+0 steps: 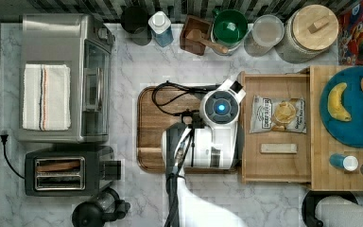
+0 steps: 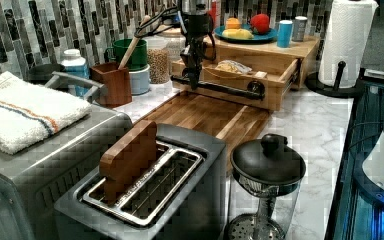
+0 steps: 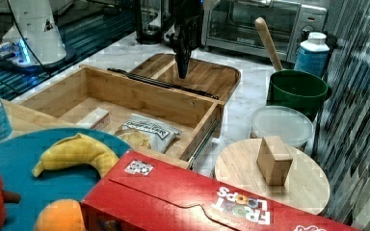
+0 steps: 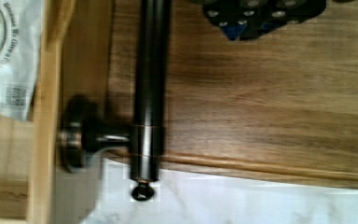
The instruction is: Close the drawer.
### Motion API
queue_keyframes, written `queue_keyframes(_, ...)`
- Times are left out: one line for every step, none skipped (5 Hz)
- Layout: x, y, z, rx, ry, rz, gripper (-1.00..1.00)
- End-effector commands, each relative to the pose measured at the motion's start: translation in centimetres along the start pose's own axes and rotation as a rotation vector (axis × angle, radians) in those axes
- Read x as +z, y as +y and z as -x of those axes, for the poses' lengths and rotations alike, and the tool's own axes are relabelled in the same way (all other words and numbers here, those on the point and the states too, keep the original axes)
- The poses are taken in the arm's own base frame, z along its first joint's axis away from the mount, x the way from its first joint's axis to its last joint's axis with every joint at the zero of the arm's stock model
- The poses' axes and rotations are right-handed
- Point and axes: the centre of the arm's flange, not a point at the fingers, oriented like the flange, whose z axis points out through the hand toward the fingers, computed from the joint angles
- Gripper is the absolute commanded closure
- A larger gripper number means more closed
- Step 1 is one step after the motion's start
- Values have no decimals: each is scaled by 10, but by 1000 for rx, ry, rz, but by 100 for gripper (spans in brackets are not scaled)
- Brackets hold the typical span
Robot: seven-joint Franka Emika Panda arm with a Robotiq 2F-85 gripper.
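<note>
Marble counter (image 1: 137, 71): open shallow light-wood drawer (image 3: 125, 98), long black bar handle (image 2: 215, 87). Robot hand (image 2: 194, 82) at it, grip unclear. Best push squarely at mid-bar.

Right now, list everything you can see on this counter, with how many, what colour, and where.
drawer: one, light wood, pulled open over the counter
black bar handle: one, across the drawer front
chip bag: one, pale, inside the drawer
small block: one, light, inside the drawer
wooden tray: one, dark, in front of the drawer
blue plate: one, on the top behind the drawer, holding fruit
banana: one, yellow, on the plate
toaster oven: one, silver, top view's left
towel: one, white striped, on the oven
toaster: one, black
green cup: one, by the wall
cereal box: one, red
gripper: one, black, just at the handle
</note>
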Motion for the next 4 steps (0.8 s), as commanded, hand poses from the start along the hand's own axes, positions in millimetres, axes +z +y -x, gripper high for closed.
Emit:
queue_keyframes(36,58,8,-28,-23,-37,100)
queue_keyframes(31,84,15,-39,-25,-24,100)
queue_keyframes(10,126,16,-33,-44,-15,100)
queue_keyframes(7,167,18,-41,-30,3,100)
